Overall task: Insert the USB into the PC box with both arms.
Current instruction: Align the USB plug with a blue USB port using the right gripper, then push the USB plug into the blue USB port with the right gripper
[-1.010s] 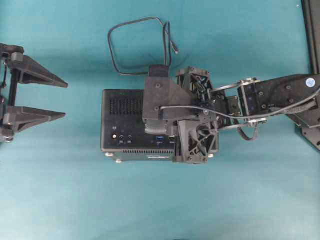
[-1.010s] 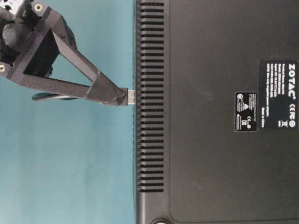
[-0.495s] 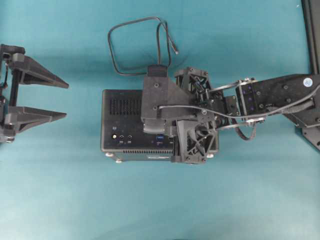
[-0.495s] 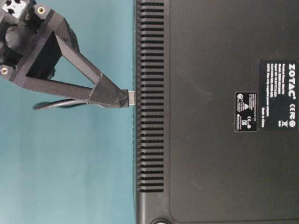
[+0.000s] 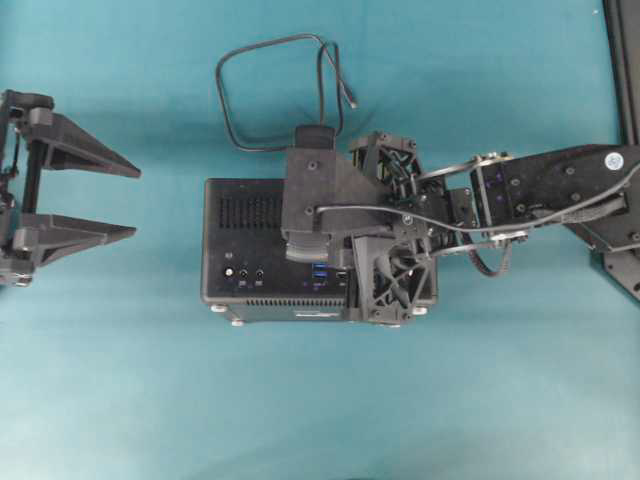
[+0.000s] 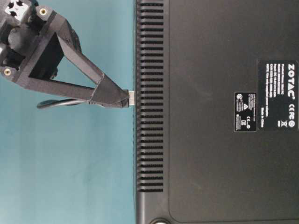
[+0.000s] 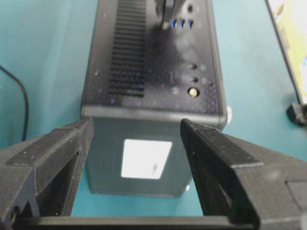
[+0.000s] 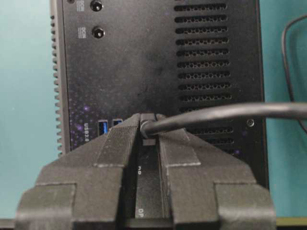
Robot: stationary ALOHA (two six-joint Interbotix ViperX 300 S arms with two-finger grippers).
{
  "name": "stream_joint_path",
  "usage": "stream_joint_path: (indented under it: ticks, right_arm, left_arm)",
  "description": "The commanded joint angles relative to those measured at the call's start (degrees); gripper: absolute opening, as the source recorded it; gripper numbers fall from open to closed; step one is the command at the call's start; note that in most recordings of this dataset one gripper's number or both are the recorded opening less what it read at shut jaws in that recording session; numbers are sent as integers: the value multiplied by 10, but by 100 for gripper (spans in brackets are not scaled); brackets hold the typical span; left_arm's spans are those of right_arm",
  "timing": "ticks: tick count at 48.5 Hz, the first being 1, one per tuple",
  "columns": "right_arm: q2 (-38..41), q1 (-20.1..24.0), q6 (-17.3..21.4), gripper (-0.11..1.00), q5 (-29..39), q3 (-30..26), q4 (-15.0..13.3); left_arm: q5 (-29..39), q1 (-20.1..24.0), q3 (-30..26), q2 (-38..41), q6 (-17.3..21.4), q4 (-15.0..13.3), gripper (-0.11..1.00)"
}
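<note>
One plug end of the USB [image 8: 148, 125] sits pinched between the tips of my right gripper [image 8: 147, 132], its cable [image 8: 225, 114] curving off toward the right edge of the wrist view. In the table-level view the plug's metal tip [image 6: 131, 97] pokes out of that gripper [image 6: 122, 99] and stands right at the slotted edge of the PC box [image 6: 215, 112]; I cannot tell whether it has entered a port. From overhead, the rest of the cable [image 5: 262, 80] lies in a loop on the teal counter [image 5: 320, 400] above the PC box [image 5: 240, 250], which sits near the middle of the frame with its ports facing up. My right gripper's body covers the box's right half, so its tips are hidden in that view. Blue ports [image 8: 103, 127] show just left of the clamped plug. At the left edge of the overhead frame my left gripper [image 5: 135, 202] is spread wide, holding nothing, apart from the box; its two fingers [image 7: 53, 153] frame the box's near end [image 7: 144, 158] in the left wrist view.
</note>
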Motion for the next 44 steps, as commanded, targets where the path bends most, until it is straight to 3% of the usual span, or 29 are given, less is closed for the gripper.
stream_joint_path:
  ticks: [1,11,25,31,44]
  right_arm:
    - [-4,-5,-7,10,9,4,-2]
    - [-1,18,-6,10,7,1,18]
    - [-8,18,-4,14,-7,-5,4]
    - [-8,18,-5,25,-5,-5,4]
    - [-8,18,-4,68,4,-15,-1]
  left_arm:
    - [-8,-1,-7,1,1,2,78]
    - [-9,-1,-4,1,0,2,78]
    - [-9,-1,-4,0,-1,2,78]
    - [-9,-1,-5,0,-2,2,78]
    - [-9,-1,-5,-13,1,2,78]
